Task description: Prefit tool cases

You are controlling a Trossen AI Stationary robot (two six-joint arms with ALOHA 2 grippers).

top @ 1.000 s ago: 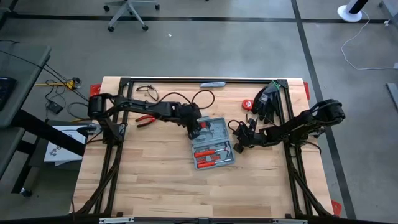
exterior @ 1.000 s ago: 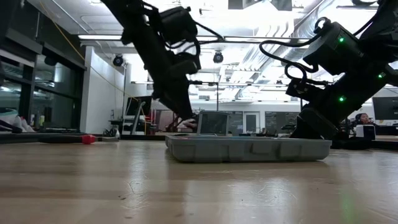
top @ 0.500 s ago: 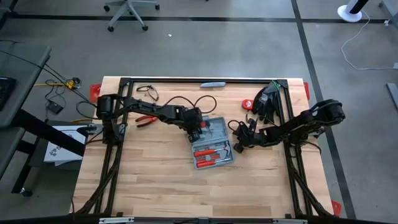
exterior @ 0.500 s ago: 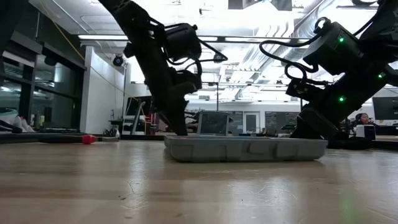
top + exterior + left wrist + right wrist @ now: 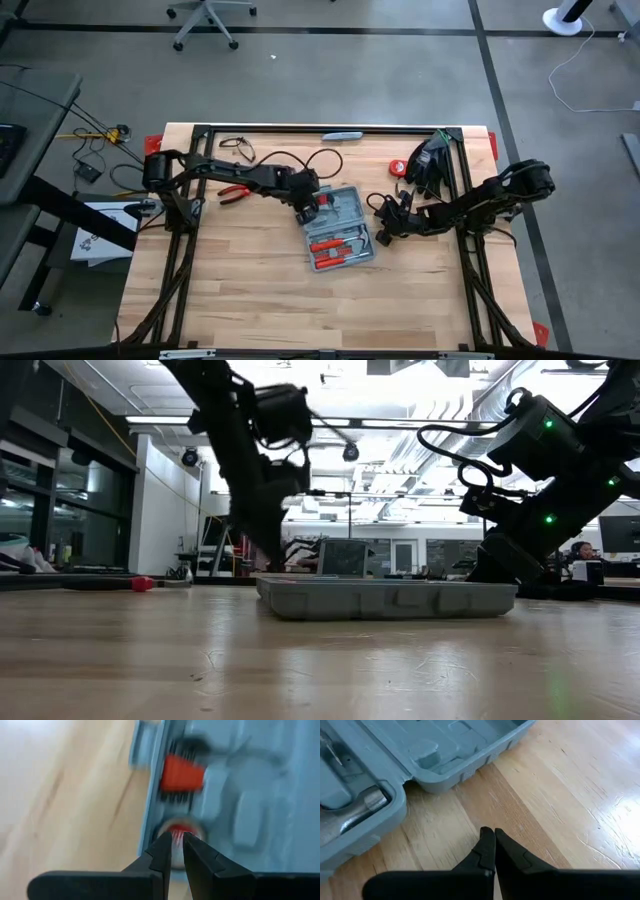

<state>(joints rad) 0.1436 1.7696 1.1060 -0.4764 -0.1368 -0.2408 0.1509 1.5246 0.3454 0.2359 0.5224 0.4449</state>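
Grey floor (image 5: pixel 400 70), office chair (image 5: pixel 205 20), ceiling lights (image 5: pixel 180 420).

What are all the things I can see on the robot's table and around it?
tool case: one, blue-grey, lying open mid-table
red-handled tools: a few, red and metal, inside the case
pliers: one, red handles, on the table left of the case
round thing: one, red, right of the case toward the far side
slim bar: one, grey-blue, at the table's far edge
dark bundle: one, black, far right corner
table: one, light wood
office chair: one, grey, on the floor beyond the table
left gripper: one, dark, at the case's left edge
right gripper: one, dark, shut, just right of the case
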